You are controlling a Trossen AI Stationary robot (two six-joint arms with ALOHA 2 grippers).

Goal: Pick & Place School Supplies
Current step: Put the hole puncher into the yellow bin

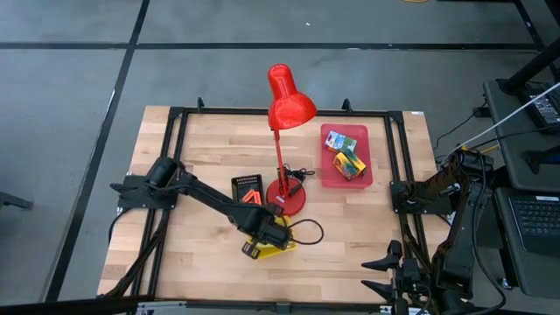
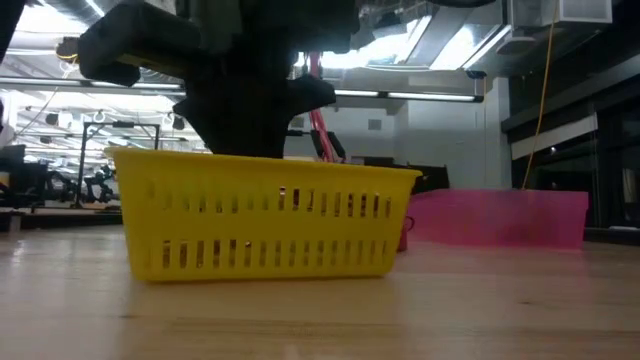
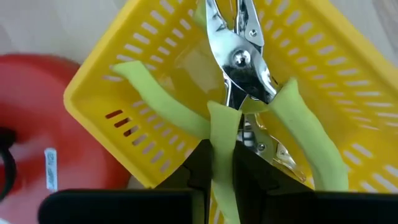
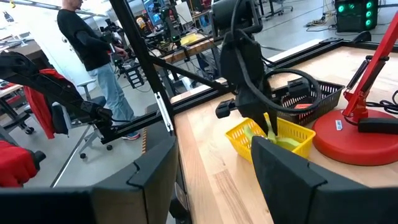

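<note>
Over the yellow tray (image 1: 273, 248), the left gripper (image 1: 271, 234) was clamped narrowly on one yellow-green handle of a pair of pliers (image 3: 239, 59), jaws pointing down into the tray. A second pair of pliers (image 3: 273, 149) lay partly hidden beneath, inside the same tray. The tray sat just beside the red lamp base (image 1: 287, 199), with the black tray (image 1: 248, 189) holding orange pieces (image 1: 251, 198) behind it. Crayon boxes (image 1: 347, 156) rested in the pink tray (image 1: 325, 175), close together. Right gripper (image 1: 385, 273) waited at the table's near right edge, fingers half open.
</note>
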